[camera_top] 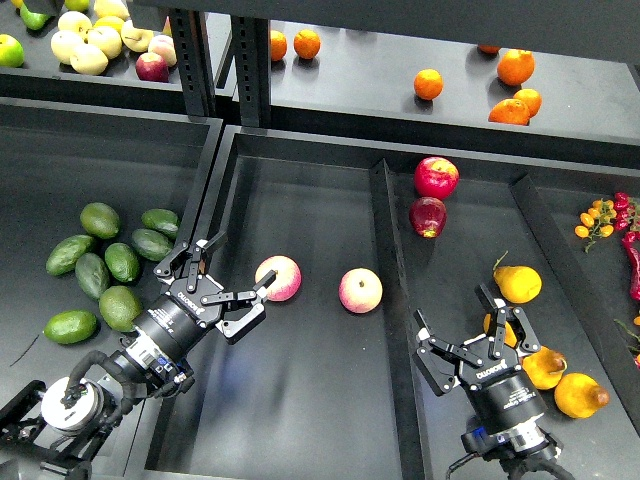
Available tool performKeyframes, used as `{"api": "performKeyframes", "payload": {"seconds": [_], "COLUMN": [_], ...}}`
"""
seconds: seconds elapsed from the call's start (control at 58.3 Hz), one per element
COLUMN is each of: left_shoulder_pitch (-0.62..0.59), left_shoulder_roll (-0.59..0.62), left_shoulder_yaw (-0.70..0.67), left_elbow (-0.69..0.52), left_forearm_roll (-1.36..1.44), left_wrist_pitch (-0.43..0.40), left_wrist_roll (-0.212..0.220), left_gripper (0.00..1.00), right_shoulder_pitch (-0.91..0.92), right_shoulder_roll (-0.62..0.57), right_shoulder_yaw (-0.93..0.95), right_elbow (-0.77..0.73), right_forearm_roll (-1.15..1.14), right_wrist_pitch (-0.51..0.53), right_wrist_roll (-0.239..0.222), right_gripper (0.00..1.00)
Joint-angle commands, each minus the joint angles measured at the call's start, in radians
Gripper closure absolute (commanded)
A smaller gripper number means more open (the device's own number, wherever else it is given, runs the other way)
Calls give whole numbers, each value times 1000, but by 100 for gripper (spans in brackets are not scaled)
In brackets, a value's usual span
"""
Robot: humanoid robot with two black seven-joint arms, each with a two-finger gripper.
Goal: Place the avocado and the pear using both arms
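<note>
Several avocados lie in the left tray. The plump mid-green avocado (pixel 120 307) is at the front of the group, beside a brighter green one (pixel 70 325). My left gripper (pixel 225 280) is open and empty, over the tray wall to the avocado's right, close to a pink apple (pixel 278 278). Several yellow pears lie in the right compartment. A squat yellow-orange pear (pixel 543 367) sits just right of my right gripper (pixel 470 335), which is open and empty. I cannot make out a brown hollow on any pear. One pear (pixel 497 328) is partly hidden behind the fingers.
A second pink apple (pixel 360 290) lies in the middle tray. Two red apples (pixel 437 177) sit beyond the raised divider (pixel 385 250). Oranges (pixel 428 84) and pale apples (pixel 88 45) lie on the back shelf. Small tomatoes (pixel 600 215) are at the far right.
</note>
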Motion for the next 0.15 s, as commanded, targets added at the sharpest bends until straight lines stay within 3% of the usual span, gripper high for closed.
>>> {"api": "performKeyframes", "payload": {"seconds": [0.0, 0.137], "left_shoulder_pitch": [2, 3], "left_shoulder_roll": [0, 0], "left_shoulder_yaw": [-2, -2], "left_elbow": [16, 19], "left_forearm_roll": [0, 0], "left_wrist_pitch": [0, 0], "left_wrist_roll": [-1, -1], "left_gripper": [1, 1], "right_shoulder_pitch": [2, 2], "right_shoulder_roll": [0, 0], "right_shoulder_yaw": [0, 0], "right_elbow": [-2, -2], "right_forearm_roll": [0, 0], "right_wrist_pitch": [0, 0], "right_wrist_roll": [5, 5], "right_gripper": [1, 1]}}
